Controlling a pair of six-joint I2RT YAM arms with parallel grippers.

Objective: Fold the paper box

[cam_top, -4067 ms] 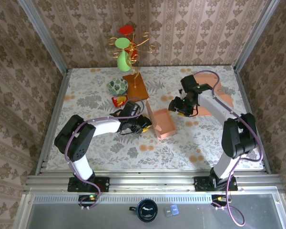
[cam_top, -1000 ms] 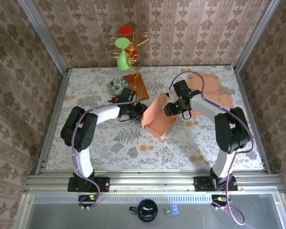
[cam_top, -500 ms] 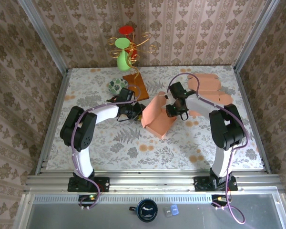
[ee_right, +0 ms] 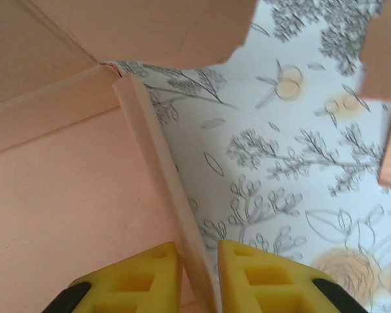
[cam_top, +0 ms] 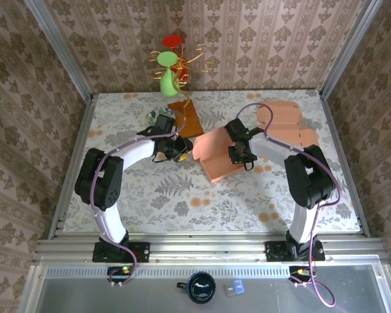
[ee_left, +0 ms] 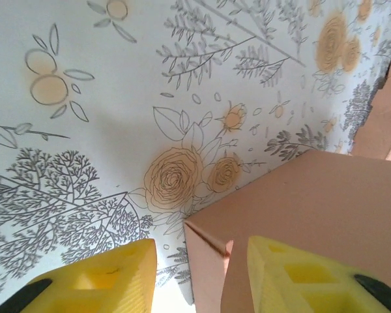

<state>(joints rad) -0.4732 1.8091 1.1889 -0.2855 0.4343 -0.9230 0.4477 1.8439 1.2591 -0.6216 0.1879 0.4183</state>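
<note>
Two claws are flanking the paper box (cam_top: 218,162) on the desk (cam_top: 150,195): the right claw (ee_right: 199,251) is slightly open around its thin wall, probably to steady it, while the left claw (ee_left: 199,246) is gaping wide around a corner.

Left pincer (ee_left: 197,261) apart, right pincer (ee_right: 199,259) slightly open.

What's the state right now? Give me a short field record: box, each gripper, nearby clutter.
box: paper box, partly folded, open-topped, mid-workspace between the arms
left gripper: open, fingers either side of a box corner, not clamped
right gripper: slightly open around the box's side wall
nearby: flat cardboard sheets to the far right; brown board beyond the box
</note>
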